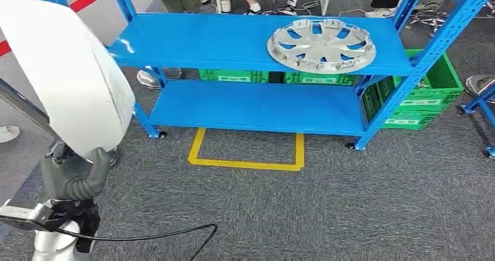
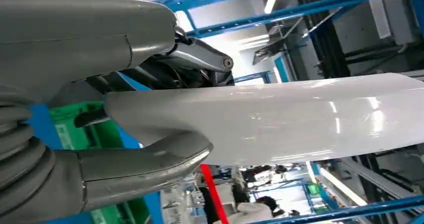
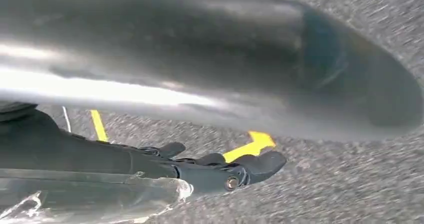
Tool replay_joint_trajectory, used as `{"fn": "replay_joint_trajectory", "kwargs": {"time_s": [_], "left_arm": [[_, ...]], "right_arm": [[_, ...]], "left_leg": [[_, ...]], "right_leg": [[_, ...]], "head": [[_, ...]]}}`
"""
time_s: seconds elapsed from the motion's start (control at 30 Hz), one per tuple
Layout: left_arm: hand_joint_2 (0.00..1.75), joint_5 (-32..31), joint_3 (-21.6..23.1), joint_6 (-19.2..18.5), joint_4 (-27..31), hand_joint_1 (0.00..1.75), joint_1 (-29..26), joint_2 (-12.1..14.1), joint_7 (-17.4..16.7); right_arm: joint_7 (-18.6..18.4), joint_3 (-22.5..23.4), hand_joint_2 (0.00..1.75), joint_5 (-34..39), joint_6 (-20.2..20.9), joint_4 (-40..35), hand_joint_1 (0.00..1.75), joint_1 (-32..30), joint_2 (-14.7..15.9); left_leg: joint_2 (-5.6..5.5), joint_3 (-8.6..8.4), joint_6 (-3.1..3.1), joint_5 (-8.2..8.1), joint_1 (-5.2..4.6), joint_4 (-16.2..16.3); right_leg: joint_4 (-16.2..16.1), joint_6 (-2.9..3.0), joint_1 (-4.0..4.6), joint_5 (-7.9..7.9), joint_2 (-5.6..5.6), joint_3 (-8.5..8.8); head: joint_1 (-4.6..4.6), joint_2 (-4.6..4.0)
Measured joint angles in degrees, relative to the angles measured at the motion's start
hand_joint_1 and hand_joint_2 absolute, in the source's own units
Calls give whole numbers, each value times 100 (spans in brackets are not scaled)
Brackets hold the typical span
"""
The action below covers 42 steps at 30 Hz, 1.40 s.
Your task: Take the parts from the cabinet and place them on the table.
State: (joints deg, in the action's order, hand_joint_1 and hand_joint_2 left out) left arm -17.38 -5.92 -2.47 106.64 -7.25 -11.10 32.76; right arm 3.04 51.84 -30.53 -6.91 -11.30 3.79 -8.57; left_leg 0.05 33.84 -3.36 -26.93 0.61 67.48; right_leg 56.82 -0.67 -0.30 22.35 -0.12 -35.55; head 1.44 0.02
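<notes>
Carrying a white part away from the cabinet, with the bench yet to be reached.

Left hand [image 1: 75,176] grips the lower edge of a large glossy white part [image 1: 70,74], which stands up above the hand and leans to the left, away from the blue cabinet [image 1: 251,106]; in the left wrist view the thumb [image 2: 150,159] presses one face of the white part [image 2: 300,119] while the darker fingers sit behind it. A silver wheel cover [image 1: 321,44] lies on the cabinet's upper shelf, well ahead of that hand and off to its right, untouched. Right hand [image 3: 220,166] hangs over the carpet with a yellow floor marking [image 3: 250,146] beyond it; its fingers look loosely extended and hold nothing. Next, I judge, the robot must turn toward the bench and keep the tall part steady, since a grip this low leaves it prone to swinging.
</notes>
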Motion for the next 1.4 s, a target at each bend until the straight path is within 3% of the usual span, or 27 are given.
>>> {"fn": "replay_joint_trajectory", "kwargs": {"time_s": [0.03, 0.07, 0.1, 0.2, 0.23, 0.27, 0.33, 0.37, 0.4, 0.43, 0.5, 0.53, 0.6, 0.67, 0.73, 0.8, 0.87, 0.9, 0.93, 1.0, 1.03, 1.1, 1.13, 1.23, 1.3, 1.37, 1.4], "left_arm": [[175, -2, 0, -2, 0, 175, 8, 0, 0], [175, -2, 0, -4, 0, 175, 25, 0, 0], [175, -2, 4, -13, 0, 175, 49, -2, 2], [175, 4, -2, -31, -11, 175, 40, -2, 7], [175, 4, 0, -50, -20, 175, 44, -2, 7], [175, 4, 0, -66, -22, 175, 38, -2, 4], [175, 9, 0, -85, -24, 175, 39, -2, 7], [175, 15, -2, -94, -33, 175, 39, -2, 7], [175, 15, -2, -101, -42, 175, 39, 0, 7], [175, 22, -2, -103, -50, 175, 39, 0, 7], [175, 35, -4, -114, -52, 175, 38, 0, 7], [175, 48, -7, -118, -52, 175, 39, 0, 7], [175, 57, -9, -118, -52, 175, 41, 0, 7], [175, 57, -7, -118, -52, 175, 46, 0, 11], [175, 57, -9, -118, -52, 175, 37, 2, 11], [175, 65, -11, -122, -52, 175, 43, 0, 15], [175, 79, -11, -133, -63, 175, 36, 2, 15], [175, 90, -13, -142, -70, 175, 32, 2, 15], [175, 101, -15, -149, -77, 175, 31, 2, 15], [175, 107, -15, -151, -81, 175, 31, 2, 15], [175, 107, -15, -151, -81, 175, 34, 2, 24], [175, 116, -15, -155, -81, 175, 43, 0, 52], [175, 122, -17, -155, -81, 175, 44, 0, 63], [175, 125, -20, -157, -81, 175, 27, -4, 70], [175, 125, -20, -162, -81, 175, 24, -15, 74], [175, 125, -22, -162, -83, 175, 20, -17, 76], [175, 125, -24, -162, -85, 175, 14, -20, 76]], "right_arm": [[0, 0, 0, -4, 7, 0, 0, 11, 0], [0, 0, 0, -11, 9, -4, 0, 13, 4], [0, 0, 0, -15, 22, -7, 0, 10, 4], [7, 4, 0, -33, 26, -7, 0, -26, 7], [13, 4, 0, -39, 28, -7, 0, -39, 7], [20, 4, 0, -48, 28, -4, 0, -48, 7], [35, 5, 0, -63, 26, -4, 0, -52, 7], [42, 4, 0, -76, 26, -4, 0, -49, 7], [44, 4, 0, -83, 26, -4, 0, -47, 7], [46, 4, 0, -90, 26, -4, 0, -48, 7], [50, 4, 0, -96, 22, -4, 0, -45, 7], [52, 4, 0, -98, 22, -7, 0, -31, 7], [63, 4, 0, -98, 17, -7, 0, 7, 7], [68, 4, 0, -100, 15, -7, 0, 1, 7], [68, 4, 0, -101, 11, -6, 0, -2, 6], [66, 7, 0, -103, 2, -7, 0, 5, 9], [66, 7, 0, -114, -2, -7, 0, 0, 9], [66, 7, 0, -114, -11, -7, 0, -1, 7], [66, 7, 0, -116, -24, -7, 0, -3, 7], [66, 7, 0, -116, -28, -7, 0, -3, 7], [66, 7, 0, -118, -28, -7, 0, 0, 7], [63, 7, 0, -155, -50, -7, 0, 5, 9], [59, 7, 0, -192, -87, -7, 0, 8, 9], [57, 4, 0, -236, -238, -7, 0, -12, 9], [59, 4, 0, -240, -280, -7, 0, -21, 9], [59, 4, 0, -240, -280, -7, 0, -15, 9], [59, 4, 0, -240, -280, -7, 0, -16, 9]], "left_leg": [[0, -366, -15, 13, 16, -478], [-8, -742, -25, -162, 26, -950], [-21, -915, 54, -308, 9, -1312], [-8, -729, 230, -205, -22, -1253], [17, -666, 288, -141, -4, -1249], [13, -608, 335, -76, -7, -1248], [15, -465, 379, 54, -28, -1242], [16, -384, 387, 115, -46, -1238], [18, -295, 393, 180, -61, -1230], [18, -207, 395, 245, -76, -1222], [12, -41, 386, 370, -99, -1216], [3, 22, 371, 429, -101, -1212], [14, 89, 320, 525, -128, -1199], [20, 108, 267, 661, -92, -1251], [5, 195, 201, 664, -91, -1244], [-7, 367, 120, 48, -88, -779], [-8, 623, 71, -492, -58, 167], [-8, 680, 52, -566, -50, 468], [-7, 629, 36, -480, -38, 527], [-7, 228, 17, -68, -9, 69], [-5, -111, 10, 105, 5, -409], [-21, -627, 24, -22, -7, -1211], [-26, -630, 105, -87, -5, -1290], [-68, -540, 231, -49, -17, -1270], [-92, -508, 338, 23, -3, -1276], [-123, -440, 358, 85, -20, -1267], [-156, -405, 360, 113, -29, -1260]], "right_leg": [[33, -34, -10, -58, 6, -75], [57, -73, 14, -97, 18, -122], [82, -108, 20, -139, 14, -167], [31, -209, 1, -351, 16, -227], [72, -234, -25, -238, 18, -275], [277, -258, -23, 110, 12, -361], [1130, -282, -20, 821, 14, -554], [1544, -285, -20, 1014, 13, -627], [1826, -280, -20, 1025, 13, -633], [1863, -263, -16, 868, 14, -534], [1351, -193, 12, 469, 16, -51], [845, -142, 35, 419, 21, 333], [-143, -77, 72, 702, 28, 981], [-95, -82, 101, 620, 45, 882], [-170, 3, 40, 484, 17, 830], [-158, 77, 47, 358, 4, 667], [-128, 80, 48, 255, 0, 507], [-118, 71, 44, 206, -2, 426], [-111, 57, 38, 150, -5, 342], [-70, 25, 15, 77, -4, 184], [-44, -5, -3, 48, 0, 125], [21, -71, 26, 1, 0, 34], [42, -107, 29, -48, -7, 10], [33, -184, 9, -117, -39, -33], [477, -246, -2, 304, -13, -216], [1474, -275, -2, 803, -13, -577], [1821, -274, -1, 938, -12, -683]], "head": [[4, 0], [9, 0], [20, 0], [15, 0], [20, 0], [-7, 0], [-39, 0], [-42, 0], [-46, 0], [-46, 0], [-46, 0], [-42, 0], [-39, 0], [-48, 0], [-42, 0], [-33, 0], [-33, 0], [-24, 0], [-17, 0], [-20, 0], [-17, 0], [-2, 0], [-15, 0], [-2, 0], [-35, 0], [-37, 0], [-37, 0]]}}
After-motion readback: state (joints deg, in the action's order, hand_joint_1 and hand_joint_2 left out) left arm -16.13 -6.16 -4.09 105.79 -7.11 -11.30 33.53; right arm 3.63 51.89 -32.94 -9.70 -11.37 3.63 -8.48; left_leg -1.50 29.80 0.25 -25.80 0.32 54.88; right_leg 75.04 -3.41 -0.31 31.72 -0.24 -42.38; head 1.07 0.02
